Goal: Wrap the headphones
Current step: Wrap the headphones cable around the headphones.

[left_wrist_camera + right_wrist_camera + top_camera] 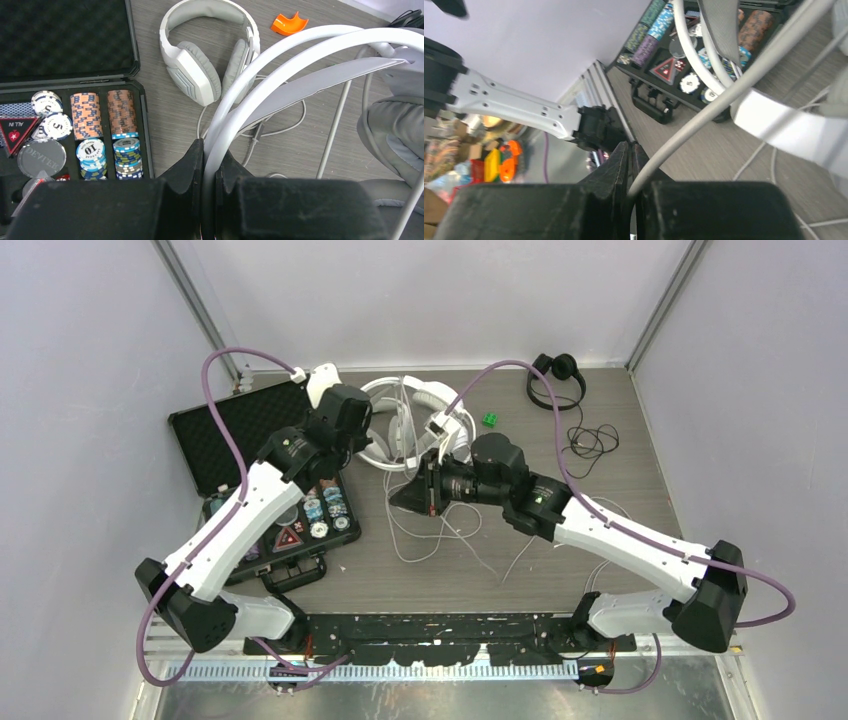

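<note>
Left fingers [186,167] hide white headphones' [310,86] pinched band.

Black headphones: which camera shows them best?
Top external: the black headphones show whole and unblocked, at far right. Left wrist catches only a dark edge at its top right corner; right wrist shows nothing of them.

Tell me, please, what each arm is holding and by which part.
The left gripper has its jaws shut on the nearer white headset's headband; the right gripper has its jaws shut on a white cable.
</note>
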Tool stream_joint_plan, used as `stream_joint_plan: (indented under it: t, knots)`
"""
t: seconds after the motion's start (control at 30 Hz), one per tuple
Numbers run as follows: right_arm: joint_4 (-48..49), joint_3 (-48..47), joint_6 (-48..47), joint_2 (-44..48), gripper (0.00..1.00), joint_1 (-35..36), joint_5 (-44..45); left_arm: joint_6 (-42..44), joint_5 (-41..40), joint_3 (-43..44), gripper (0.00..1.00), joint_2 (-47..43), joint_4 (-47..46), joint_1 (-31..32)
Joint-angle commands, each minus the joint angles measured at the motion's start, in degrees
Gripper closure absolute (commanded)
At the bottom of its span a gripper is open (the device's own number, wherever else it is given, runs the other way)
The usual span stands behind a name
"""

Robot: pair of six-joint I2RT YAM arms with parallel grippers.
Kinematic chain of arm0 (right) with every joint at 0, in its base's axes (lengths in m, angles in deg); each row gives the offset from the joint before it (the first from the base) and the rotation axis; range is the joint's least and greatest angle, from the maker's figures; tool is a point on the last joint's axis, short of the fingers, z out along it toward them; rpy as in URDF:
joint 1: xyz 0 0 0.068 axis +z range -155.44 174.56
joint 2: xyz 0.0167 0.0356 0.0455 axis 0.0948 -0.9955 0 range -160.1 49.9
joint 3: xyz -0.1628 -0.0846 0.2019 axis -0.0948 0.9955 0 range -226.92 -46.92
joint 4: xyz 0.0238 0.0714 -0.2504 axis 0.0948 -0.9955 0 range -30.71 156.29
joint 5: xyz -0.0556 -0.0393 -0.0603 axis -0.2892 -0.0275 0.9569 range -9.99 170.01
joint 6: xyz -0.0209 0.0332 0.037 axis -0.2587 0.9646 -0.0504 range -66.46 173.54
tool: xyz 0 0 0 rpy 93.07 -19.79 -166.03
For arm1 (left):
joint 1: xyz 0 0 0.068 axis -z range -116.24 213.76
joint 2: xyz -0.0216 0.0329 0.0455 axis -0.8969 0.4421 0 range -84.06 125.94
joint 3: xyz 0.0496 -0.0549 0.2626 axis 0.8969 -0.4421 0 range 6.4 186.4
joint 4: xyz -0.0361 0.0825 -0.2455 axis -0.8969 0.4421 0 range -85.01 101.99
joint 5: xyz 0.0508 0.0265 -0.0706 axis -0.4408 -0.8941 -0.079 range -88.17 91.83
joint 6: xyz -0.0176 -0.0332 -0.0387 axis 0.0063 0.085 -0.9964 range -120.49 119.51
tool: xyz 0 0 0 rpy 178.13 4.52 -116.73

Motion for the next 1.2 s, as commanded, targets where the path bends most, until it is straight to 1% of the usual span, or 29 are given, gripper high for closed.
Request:
stream_joint_plan:
  t: [0.0,0.1,0.27,0.43,0.73,0.97,1.17]
  knots:
    - [1.8,3.0,-9.3,4.3,0.87,0.8,4.3,-5.6,-2.4,5.2,1.0,-1.7,-3.6,-0.2]
    - [5.5,6.5,-11.8,5.6,0.87,0.9,6.9,-7.0,-1.9,5.7,1.0,-2.2,-3.1,-0.2]
    - [8.1,10.6,-15.1,5.6,0.87,1.2,7.0,-8.5,-1.0,6.5,1.0,-2.9,-2.7,-0.2]
    - [12.2,15.3,-16.8,6.4,0.87,2.0,9.1,-8.6,-1.2,7.1,1.0,-3.5,-2.4,-0.2]
    - [15.9,22.3,-21.3,7.2,0.87,5.7,14.8,-9.2,-2.0,8.0,1.0,-4.1,-1.4,-0.1]
    - [22.4,28.9,-20.0,7.7,0.87,6.6,16.2,-9.2,-3.3,9.0,1.0,-4.3,0.0,-0.2]
    - [25.9,34.3,-18.0,8.6,0.9,6.7,18.1,-9.4,-3.5,9.6,1.0,-4.8,0.2,-0.2]
